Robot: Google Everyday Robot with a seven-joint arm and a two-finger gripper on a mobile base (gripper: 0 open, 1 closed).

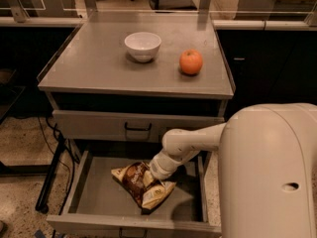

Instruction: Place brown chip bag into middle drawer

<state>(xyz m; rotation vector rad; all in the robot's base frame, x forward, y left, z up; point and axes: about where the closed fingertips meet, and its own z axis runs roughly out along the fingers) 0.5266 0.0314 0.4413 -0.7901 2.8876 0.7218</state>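
Grey counter (94, 68), front edge toward me
- White bowl (142, 45) about midway between the front and back edges at mid-width; orange (190, 62) to its right, the two apart
- Upper drawer front (99, 125) with black bar handle is shut under the front edge
- Middle drawer (96, 205) is pulled well out below the front edge, grey floor showing
- Brown chip bag (141, 185) lies on the drawer floor, a little right of centre, crumpled, its cream end toward the drawer's front wall
- White arm (188, 143) reaches down from the right; pincer (152, 176) sits at the bag's upper right edge, touching it
- Cannot tell whether the pincer is gripping the bag or has let go; its tip is hidden against the foil

Judgement: the bag looks to be down, so the release is the step in hand

To do it well:
- Let go fully before any lift, or the crinkly foil may catch and ride up
- Draw straight up and back, clear of the upper drawer front and the right side wall
- Keep the bag flat and below the walls
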